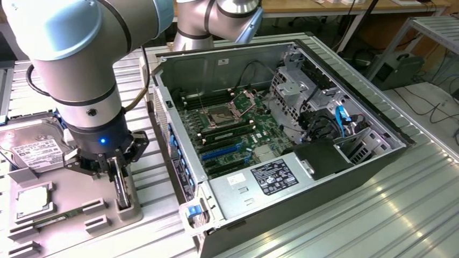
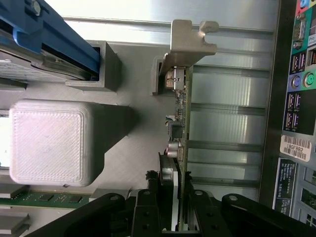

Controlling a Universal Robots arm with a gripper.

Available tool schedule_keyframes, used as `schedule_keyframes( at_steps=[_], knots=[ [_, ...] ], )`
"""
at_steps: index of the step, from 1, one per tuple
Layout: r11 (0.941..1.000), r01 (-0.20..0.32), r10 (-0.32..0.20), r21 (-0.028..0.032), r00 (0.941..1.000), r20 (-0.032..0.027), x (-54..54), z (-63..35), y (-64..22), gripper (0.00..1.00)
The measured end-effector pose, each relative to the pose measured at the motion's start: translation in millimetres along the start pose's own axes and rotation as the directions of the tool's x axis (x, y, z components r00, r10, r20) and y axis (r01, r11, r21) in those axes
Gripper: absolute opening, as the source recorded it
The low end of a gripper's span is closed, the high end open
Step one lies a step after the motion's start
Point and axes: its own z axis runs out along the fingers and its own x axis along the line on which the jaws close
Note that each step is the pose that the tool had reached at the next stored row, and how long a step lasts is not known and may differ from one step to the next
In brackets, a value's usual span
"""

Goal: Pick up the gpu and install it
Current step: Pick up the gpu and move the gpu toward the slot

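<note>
Gripper [image 2: 175,200] clamps the thin, edge-on gpu [image 2: 185,103] with its silver bracket [image 2: 190,42].

Arm links [image 1: 195,24]: silver-grey metal tubes, smooth finish.
Joint caps [image 1: 75,19]: pale blue, rounded.
Wrist housing [image 1: 83,86]: grey cylinder, one small dark screw head.
Wrist flange [image 1: 100,137]: black collar, small blue light lit.
Cable [image 1: 136,99]: thin, black, running beside the wrist.
Gripper [image 1: 120,180]: black linkage frame.
Fingers [image 2: 145,212]: black jointed bars with round pivot pins.
</note>
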Motion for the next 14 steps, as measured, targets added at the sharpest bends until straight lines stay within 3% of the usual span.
schedule_keyframes(
  at_steps=[9, 14],
  knots=[
    [1.0000, 0.000, 0.000, 0.0000, 1.0000, -0.0001, 0.1, -16.6, -0.1, 0.28],
    [1.0000, 0.000, 0.000, -0.0001, 1.0000, 0.0000, 0.2, -31.8, -0.2, 0.28]
  ],
)
